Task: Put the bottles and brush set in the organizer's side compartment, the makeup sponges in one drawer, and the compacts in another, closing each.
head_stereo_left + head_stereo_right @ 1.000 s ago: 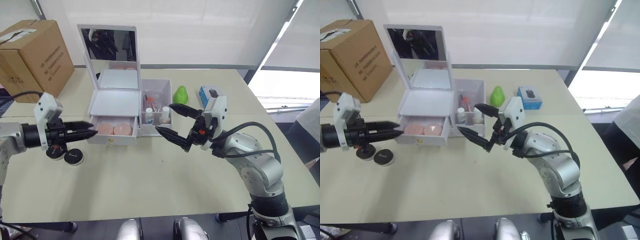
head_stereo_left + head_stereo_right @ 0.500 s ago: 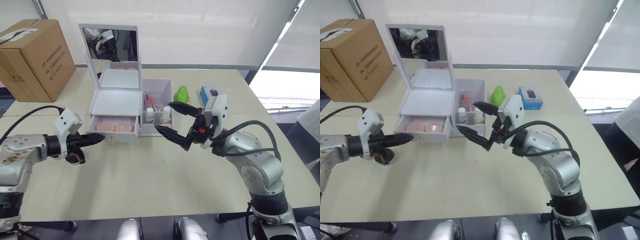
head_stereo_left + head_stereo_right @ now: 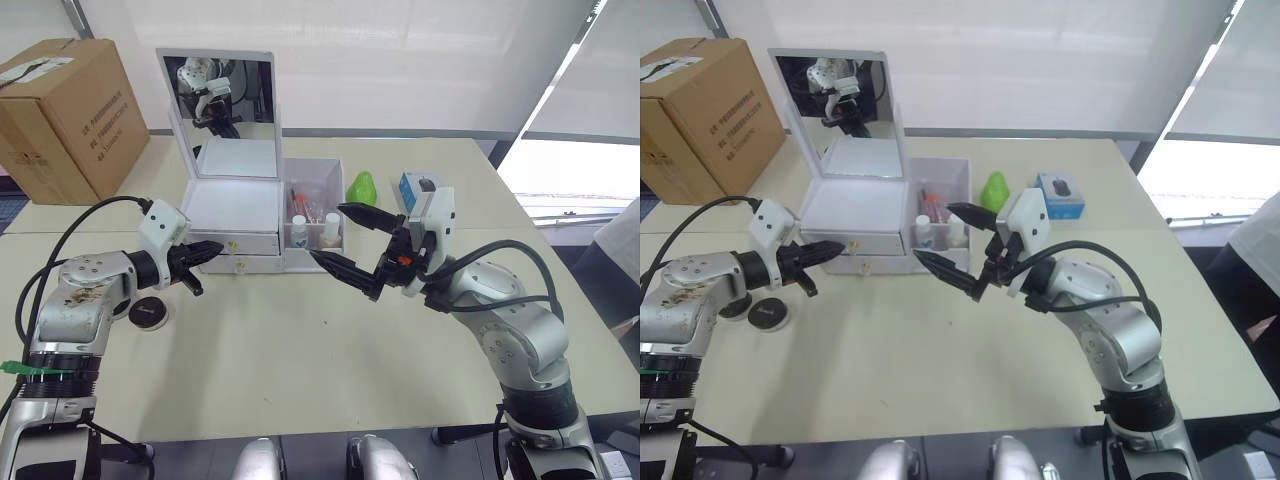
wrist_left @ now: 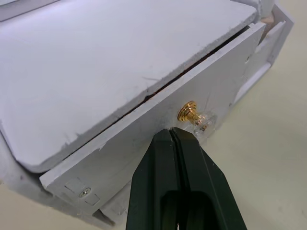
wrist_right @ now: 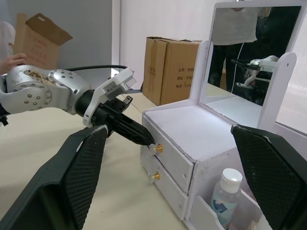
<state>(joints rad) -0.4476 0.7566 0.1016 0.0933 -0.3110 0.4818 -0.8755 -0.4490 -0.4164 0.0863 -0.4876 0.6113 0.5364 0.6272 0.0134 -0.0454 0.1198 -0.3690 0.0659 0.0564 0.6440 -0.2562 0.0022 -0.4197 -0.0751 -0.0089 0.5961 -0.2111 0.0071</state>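
The white organizer (image 3: pixel 230 205) with its raised mirror stands at the table's middle back. Its upper drawer (image 4: pixel 144 129) sits almost flush, with a thin crack along the top edge. My left gripper (image 4: pixel 171 133) is shut, tips pressed on that drawer front beside the gold knob (image 4: pixel 188 113). The side compartment (image 3: pixel 313 190) holds two small bottles (image 3: pixel 298 231) and the reddish brush set (image 3: pixel 300 205). My right gripper (image 3: pixel 332 235) hangs open just in front of that compartment, holding nothing. Two black round compacts (image 3: pixel 767 314) lie on the table left of the organizer. The sponges in the drawer are hidden.
A green teardrop sponge (image 3: pixel 361 188) and a small blue box (image 3: pixel 418 187) lie right of the organizer. A cardboard box (image 3: pixel 70 110) stands at the back left. The lower drawer's knob (image 5: pixel 154 177) shows below the upper one. Bare tabletop spreads toward the front edge.
The upper drawer stood open with pink sponges showing; my left gripper has pushed it in until almost flush. The right arm has stayed where it was.
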